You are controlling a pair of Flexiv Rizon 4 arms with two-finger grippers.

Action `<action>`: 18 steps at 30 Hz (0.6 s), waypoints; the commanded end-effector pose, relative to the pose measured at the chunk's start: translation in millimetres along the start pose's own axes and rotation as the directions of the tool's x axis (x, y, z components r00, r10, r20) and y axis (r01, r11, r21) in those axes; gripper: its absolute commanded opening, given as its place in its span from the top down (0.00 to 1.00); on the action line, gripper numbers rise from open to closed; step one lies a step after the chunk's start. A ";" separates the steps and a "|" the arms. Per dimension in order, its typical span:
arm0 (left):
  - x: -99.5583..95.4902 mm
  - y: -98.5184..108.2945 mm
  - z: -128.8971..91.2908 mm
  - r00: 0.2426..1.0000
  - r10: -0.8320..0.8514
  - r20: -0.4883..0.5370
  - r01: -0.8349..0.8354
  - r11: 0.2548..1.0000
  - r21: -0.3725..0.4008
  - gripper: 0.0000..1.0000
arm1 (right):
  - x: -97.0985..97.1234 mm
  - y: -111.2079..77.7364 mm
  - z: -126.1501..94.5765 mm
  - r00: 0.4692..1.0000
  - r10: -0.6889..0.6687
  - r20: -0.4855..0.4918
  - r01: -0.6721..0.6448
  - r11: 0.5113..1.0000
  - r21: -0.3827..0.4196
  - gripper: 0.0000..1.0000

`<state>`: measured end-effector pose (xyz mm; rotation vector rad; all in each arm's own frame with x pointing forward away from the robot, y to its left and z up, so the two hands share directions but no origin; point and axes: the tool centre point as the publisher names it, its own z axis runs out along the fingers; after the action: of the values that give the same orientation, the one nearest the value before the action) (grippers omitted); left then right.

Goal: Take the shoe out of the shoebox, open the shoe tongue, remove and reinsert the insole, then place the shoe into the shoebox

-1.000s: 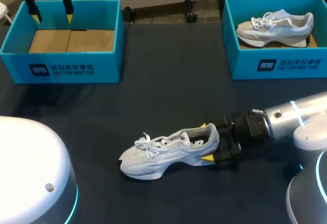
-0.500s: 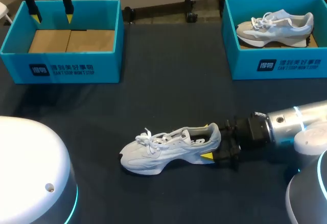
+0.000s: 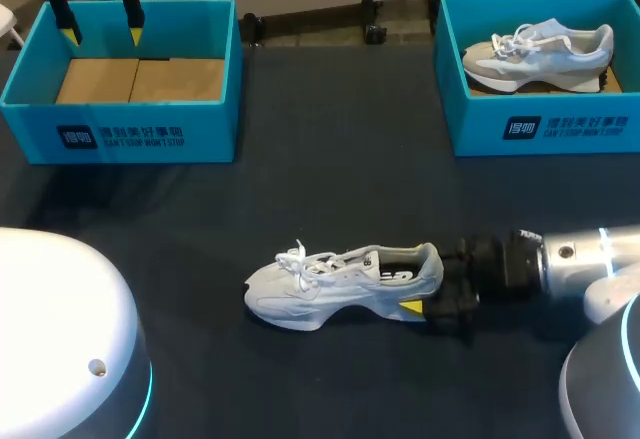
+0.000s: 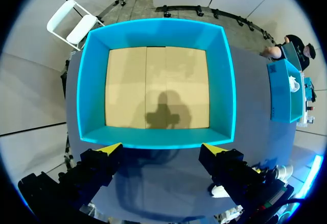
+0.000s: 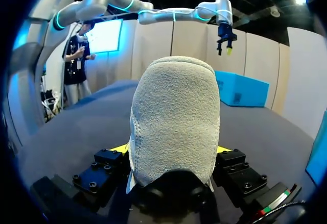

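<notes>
The pale grey lace-up sneaker (image 3: pixel 335 284) stood on the dark surface (image 3: pixel 330 159), its suede heel clamped in the right jaws. The left jaws hung open above the empty turquoise cardboard shoebox (image 3: pixel 150 137). The heel was probably best pinned steady, so that the left arm could lift the tongue.

The pale grey shoe (image 3: pixel 335 284) with white laces stands upright on the table (image 3: pixel 330 179), its suede heel clamped between the jaws of the right gripper (image 5: pixel 171 148), toe pointing straight away from them. The teal shoebox (image 4: pixel 93 81), open and empty with a bare cardboard floor, lies directly ahead of the left gripper (image 4: pixel 161 148), its near wall just beyond the spread jaws.
</notes>
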<state>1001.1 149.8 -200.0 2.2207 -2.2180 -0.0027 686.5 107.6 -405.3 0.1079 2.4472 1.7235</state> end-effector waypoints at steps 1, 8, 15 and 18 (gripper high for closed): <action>-0.1 0.4 0.0 1.000 0.001 0.000 -0.001 1.000 0.001 0.00 | 4.7 0.0 0.6 0.999 0.006 0.036 -0.006 1.000 0.003 1.00; -0.1 0.4 0.0 1.000 0.001 0.000 -0.001 1.000 0.001 0.00 | 4.6 -2.5 -0.6 0.999 0.027 0.040 -0.027 1.000 0.001 1.00; -0.1 0.4 0.0 1.000 0.001 0.000 -0.001 1.000 0.001 0.00 | 4.0 -2.7 -1.1 0.999 0.030 0.037 -0.030 1.000 -0.007 1.00; -0.1 0.4 0.0 1.000 0.001 0.000 -0.001 1.000 0.001 0.00 | 4.0 -2.7 -1.1 0.999 0.030 0.037 -0.030 1.000 -0.007 1.00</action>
<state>1001.1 149.8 -200.0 2.2206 -2.2180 -0.0028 682.3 105.8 -408.9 0.1735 2.4263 1.7286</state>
